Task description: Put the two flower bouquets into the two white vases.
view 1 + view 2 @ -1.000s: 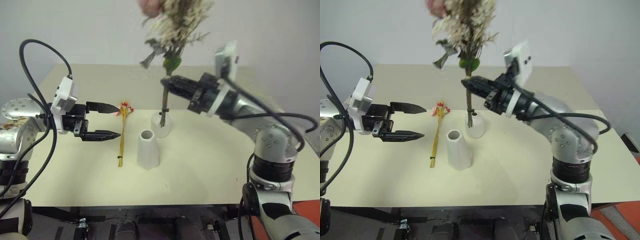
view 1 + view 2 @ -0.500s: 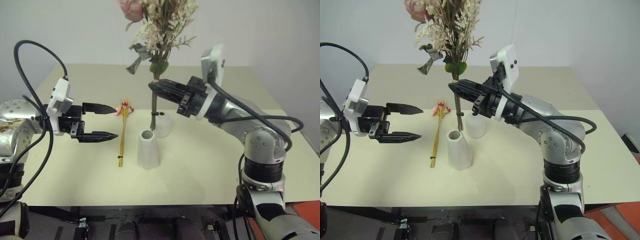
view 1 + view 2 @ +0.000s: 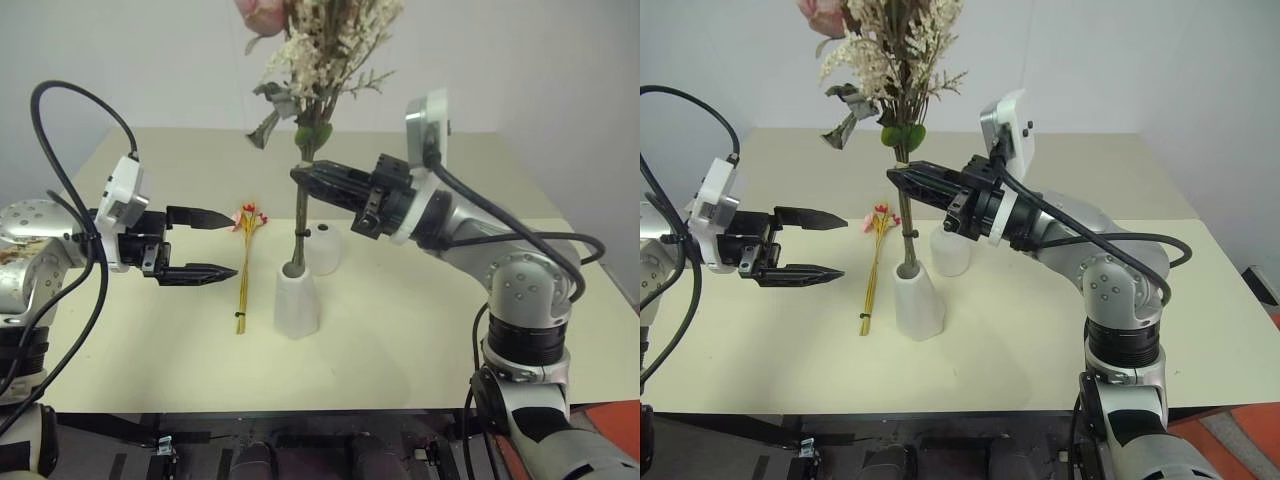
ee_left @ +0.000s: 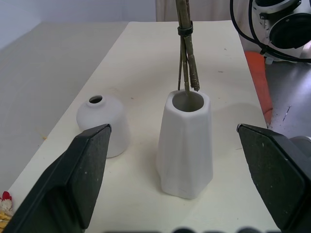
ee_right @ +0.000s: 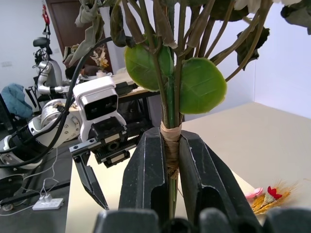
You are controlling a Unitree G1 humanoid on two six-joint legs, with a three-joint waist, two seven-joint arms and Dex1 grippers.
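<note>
On the table, the right pincer, reaching level across from the right, clamps the bushy bouquet upright by its stems so their tips sit at the mouth of the tall vase; the round vase stands just behind; the left pincer waits wide beside the slim bouquet, flat on the table

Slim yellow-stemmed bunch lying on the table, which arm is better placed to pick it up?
Left. The left gripper is open beside the slim yellow-stemmed bunch, while the right gripper is shut on the bushy cream-white bouquet.
</note>
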